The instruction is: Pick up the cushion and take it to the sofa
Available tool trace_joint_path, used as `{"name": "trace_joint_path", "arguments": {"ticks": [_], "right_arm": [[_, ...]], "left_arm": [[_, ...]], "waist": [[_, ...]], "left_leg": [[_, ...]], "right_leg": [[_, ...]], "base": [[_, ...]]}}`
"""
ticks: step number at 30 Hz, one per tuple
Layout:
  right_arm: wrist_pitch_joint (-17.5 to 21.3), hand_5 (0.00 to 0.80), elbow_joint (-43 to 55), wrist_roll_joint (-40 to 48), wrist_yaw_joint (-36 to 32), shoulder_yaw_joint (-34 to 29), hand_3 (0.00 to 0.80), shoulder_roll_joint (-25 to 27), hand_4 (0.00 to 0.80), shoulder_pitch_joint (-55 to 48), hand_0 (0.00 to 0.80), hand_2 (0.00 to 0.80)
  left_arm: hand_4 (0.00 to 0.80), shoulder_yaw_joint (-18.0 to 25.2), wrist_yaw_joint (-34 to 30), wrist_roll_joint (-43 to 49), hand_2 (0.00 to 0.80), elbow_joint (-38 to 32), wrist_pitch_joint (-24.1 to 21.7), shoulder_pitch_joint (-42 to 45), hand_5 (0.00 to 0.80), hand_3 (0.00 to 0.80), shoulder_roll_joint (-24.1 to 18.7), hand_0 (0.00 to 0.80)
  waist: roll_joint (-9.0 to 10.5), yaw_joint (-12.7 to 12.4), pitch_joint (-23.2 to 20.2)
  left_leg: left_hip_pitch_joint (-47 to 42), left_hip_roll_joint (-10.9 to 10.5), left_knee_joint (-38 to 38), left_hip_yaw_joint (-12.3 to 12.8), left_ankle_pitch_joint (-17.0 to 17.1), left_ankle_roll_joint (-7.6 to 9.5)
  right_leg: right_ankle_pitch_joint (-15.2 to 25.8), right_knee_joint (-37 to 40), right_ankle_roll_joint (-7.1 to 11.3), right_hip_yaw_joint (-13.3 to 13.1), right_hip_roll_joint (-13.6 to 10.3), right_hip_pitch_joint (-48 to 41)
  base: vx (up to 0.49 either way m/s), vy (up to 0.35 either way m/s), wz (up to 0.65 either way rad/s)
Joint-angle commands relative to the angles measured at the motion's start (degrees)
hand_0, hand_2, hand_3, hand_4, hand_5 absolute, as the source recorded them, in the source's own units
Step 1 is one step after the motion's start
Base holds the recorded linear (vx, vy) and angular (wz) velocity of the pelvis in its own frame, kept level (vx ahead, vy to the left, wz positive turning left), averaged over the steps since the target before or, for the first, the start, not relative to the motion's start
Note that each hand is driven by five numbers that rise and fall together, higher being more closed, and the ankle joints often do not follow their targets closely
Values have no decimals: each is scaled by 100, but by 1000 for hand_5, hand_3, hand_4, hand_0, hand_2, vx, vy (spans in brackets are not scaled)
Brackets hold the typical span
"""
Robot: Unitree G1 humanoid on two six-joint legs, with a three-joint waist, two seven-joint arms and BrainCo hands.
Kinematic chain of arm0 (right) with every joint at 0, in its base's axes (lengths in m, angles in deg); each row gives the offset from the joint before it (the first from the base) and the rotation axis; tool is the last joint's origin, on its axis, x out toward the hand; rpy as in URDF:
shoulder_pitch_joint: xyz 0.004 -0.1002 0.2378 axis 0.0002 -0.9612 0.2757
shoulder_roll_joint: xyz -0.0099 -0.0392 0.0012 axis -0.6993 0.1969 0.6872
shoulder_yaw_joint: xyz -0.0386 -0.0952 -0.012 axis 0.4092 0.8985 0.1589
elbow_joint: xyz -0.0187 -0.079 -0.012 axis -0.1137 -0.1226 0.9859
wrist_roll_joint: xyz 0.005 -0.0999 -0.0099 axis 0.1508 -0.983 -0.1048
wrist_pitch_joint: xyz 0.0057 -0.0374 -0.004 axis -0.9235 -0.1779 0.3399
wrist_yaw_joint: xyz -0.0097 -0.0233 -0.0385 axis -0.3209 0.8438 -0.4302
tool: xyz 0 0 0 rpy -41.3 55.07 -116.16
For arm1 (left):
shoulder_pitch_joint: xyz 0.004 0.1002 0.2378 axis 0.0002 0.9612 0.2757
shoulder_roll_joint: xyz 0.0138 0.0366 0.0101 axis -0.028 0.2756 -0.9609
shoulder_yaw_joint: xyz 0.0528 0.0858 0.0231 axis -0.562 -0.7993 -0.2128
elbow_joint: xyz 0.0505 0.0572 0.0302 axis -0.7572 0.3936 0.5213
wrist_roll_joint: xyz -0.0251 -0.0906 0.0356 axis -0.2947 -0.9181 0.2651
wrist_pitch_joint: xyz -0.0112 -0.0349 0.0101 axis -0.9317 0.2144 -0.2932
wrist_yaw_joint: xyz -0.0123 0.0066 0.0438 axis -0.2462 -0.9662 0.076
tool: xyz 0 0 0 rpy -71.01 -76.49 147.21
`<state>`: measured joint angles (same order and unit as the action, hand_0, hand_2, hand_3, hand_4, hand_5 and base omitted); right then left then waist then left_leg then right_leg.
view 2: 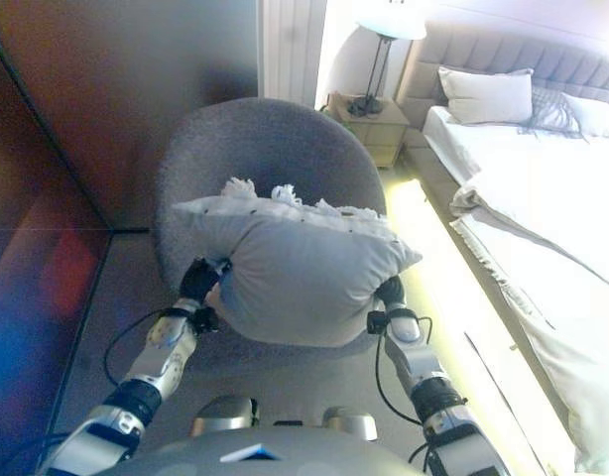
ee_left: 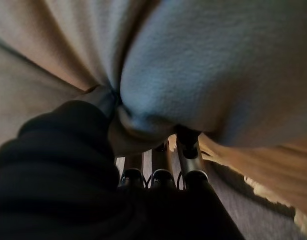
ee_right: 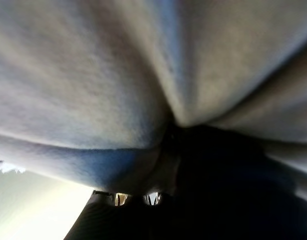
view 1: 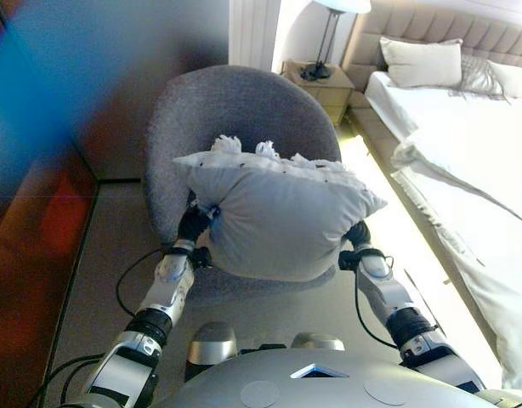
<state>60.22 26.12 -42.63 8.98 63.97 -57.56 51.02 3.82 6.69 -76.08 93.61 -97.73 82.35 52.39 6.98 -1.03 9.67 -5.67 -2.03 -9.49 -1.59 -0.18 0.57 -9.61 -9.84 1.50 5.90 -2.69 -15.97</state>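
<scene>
In the middle of the frame the cushion [view 1: 274, 217] is held up between the left hand [view 1: 194, 225] and the right hand [view 1: 358, 235], in front of the round grey armchair [view 1: 235, 110]. The left wrist view shows the thumb and fingers [ee_left: 188, 150] of the left hand pressed into the fabric, so it grips the cushion; the right hand also sinks into the cushion, but its fingers are hidden in the folds and I cannot tell how they stand. The danger, in my judgement, is that the soft filling gives way: if one hand presses less while the robot turns or walks, the cushion may slip down or rotate out. It also blocks part of the view ahead. The cushion is light grey, plump, with a white fringe [view 1: 261, 153] along its upper edge. A bed [view 1: 465, 144] is at the right.
</scene>
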Motion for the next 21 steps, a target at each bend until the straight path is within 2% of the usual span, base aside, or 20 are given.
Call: {"name": "trace_joint_path", "arguments": {"ticks": [1,4,9,14,21], "right_arm": [[207,800,103,-69,-234,289,800,-249,800,577,800,800],[99,800,-105,-150,-184,304,800,-276,800,597,800,800],[180,800,-419,-122,-125,357,800,-333,800,754,800,800],[114,800,-704,13,-76,382,800,-432,800,883,800,800],[-65,800,-1178,150,-15,401,800,-515,800,765,800,800]], "left_arm": [[800,-488,-257,50,800,-201,-272,-574,800,800,549,800],[800,-456,-442,116,800,-86,-171,-451,800,800,561,800],[800,-461,-630,130,800,24,-52,-364,800,800,501,800],[800,-323,-538,177,800,254,197,-363,800,800,422,800],[787,-178,-366,465,787,675,655,-364,787,787,419,787]], "waist": [[-262,41,-437],[-221,-34,-441],[-131,-149,-340],[-9,-268,-261],[90,-334,-357]], "left_leg": [[-888,1,387,124,-897,160],[-967,3,349,76,-928,185],[-1037,34,256,-10,-989,246],[-1119,11,141,-163,-1022,344],[-1270,-24,70,-275,-1067,455]], "right_leg": [[1196,518,576,-404,-47,965],[1272,532,624,-389,-55,917],[1394,480,698,-336,-72,974],[1526,364,788,-222,-111,1000],[1587,234,843,-64,-159,936]], "base": [[285,-113,1],[231,-115,5],[189,-118,13],[223,-93,37],[199,-35,12]]}}
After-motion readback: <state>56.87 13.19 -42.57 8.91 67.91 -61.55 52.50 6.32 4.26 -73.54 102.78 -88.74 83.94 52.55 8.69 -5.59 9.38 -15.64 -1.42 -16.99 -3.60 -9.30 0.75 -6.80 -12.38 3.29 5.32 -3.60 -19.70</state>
